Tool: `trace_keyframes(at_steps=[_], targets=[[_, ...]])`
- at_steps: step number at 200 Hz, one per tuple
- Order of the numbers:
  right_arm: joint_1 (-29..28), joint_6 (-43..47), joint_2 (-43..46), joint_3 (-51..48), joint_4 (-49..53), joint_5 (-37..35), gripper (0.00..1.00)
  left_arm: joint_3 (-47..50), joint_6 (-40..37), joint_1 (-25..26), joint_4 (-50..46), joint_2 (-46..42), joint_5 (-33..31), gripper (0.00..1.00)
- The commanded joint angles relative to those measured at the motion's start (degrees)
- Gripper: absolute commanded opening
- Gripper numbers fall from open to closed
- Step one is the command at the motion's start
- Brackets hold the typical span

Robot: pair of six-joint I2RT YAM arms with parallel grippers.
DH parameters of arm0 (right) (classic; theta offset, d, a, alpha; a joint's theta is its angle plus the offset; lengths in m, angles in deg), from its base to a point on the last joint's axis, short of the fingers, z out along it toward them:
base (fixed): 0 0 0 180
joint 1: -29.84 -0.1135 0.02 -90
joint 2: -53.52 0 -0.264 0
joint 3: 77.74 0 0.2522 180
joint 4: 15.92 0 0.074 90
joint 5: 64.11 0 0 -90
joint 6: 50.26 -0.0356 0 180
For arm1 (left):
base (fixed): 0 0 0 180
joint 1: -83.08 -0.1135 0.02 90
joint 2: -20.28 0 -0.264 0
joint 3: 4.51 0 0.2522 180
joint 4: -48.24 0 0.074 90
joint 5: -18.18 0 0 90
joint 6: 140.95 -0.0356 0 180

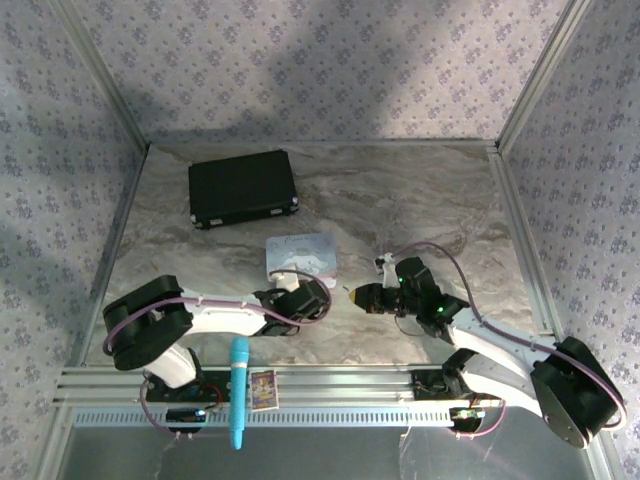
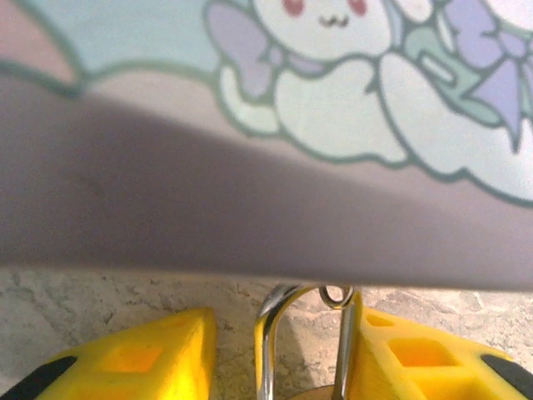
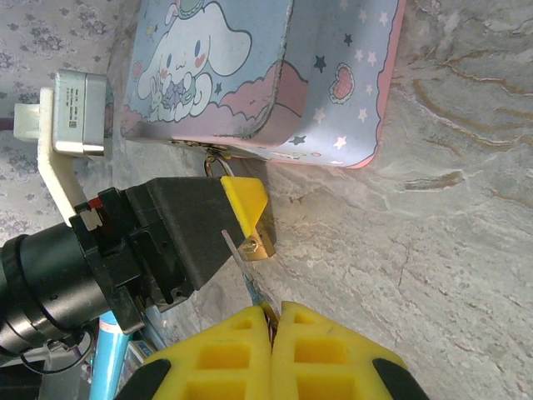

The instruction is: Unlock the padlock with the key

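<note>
Where the right gripper (image 3: 272, 317) enters the right wrist view, its two yellow fingers are pressed together on the key (image 3: 241, 268). The key's thin silvery blade sticks out from between them and points at the padlock (image 3: 261, 244). The blade tip is still well short of the padlock's brass body, and higher up.

The padlock hangs at the latch on the near edge of the pastel tin (image 3: 250, 75). The left gripper (image 2: 283, 333) straddles it with its fingers partly spread. In the left wrist view the shackle (image 2: 266, 333) stands between them, against one finger and with a gap to the other (whether they press on the body below cannot be told). The tin's side wall stands just beyond the fingertips.

In the top view the two grippers face each other with a clear gap between them, the right one out beyond the tin's right side. The marbled table (image 1: 430, 210) lies bare to the right of the tin and behind it. The black case (image 1: 243, 188) sits well apart at the far left. The blue pen (image 1: 240, 390) lies across the near rail (image 1: 400, 378).
</note>
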Motion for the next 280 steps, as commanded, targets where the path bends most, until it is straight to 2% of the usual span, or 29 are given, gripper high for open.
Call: trace_keyframes(at_steps=[1,20,45,81,111,131,155,187,225,257,280], targets=[[-0.4,-0.4,-0.4,-0.2,-1.4,-0.7,0.00,1.6,3.1,1.4,5.7,2.2,3.2,0.41],[-0.6,-0.6,-0.8,-0.2,-1.9,-1.0,0.00,2.3,3.0,2.1,8.8,2.9,3.2,0.40],[-1.1,-0.9,-1.8,0.0,-2.6,-1.2,0.00,1.9,2.7,2.2,9.0,3.5,3.3,0.28],[-2.0,-1.2,-3.1,-0.1,-3.7,-1.9,0.00,3.0,3.2,2.3,10.4,3.3,3.2,0.22],[-2.7,-2.6,-4.3,-0.5,-5.7,-2.1,0.00,4.1,4.8,2.3,10.7,2.0,2.4,0.11],[-2.9,-6.9,-6.5,-1.1,-8.6,-1.3,0.00,5.1,6.8,2.3,12.3,0.8,2.2,0.03],[-4.3,-15.3,-9.6,-2.1,-14.6,-0.8,0.00,6.1,9.9,2.2,13.7,-2.0,1.3,0.03],[-6.9,-21.4,-13.9,-2.0,-21.3,0.5,0.00,8.3,17.2,2.2,13.9,-6.1,-1.9,0.03],[-7.9,-27.4,-19.9,-1.4,-26.8,3.3,0.00,13.0,22.2,2.2,25.3,-6.9,-4.6,0.03],[-8.4,-30.0,-24.4,-1.2,-30.3,6.4,0.00,14.7,24.2,2.2,34.7,-3.6,-5.3,0.06],[-8.5,-30.9,-26.7,-1.9,-33.0,7.9,0.00,15.5,24.5,2.2,42.1,-0.4,-4.9,0.02]])
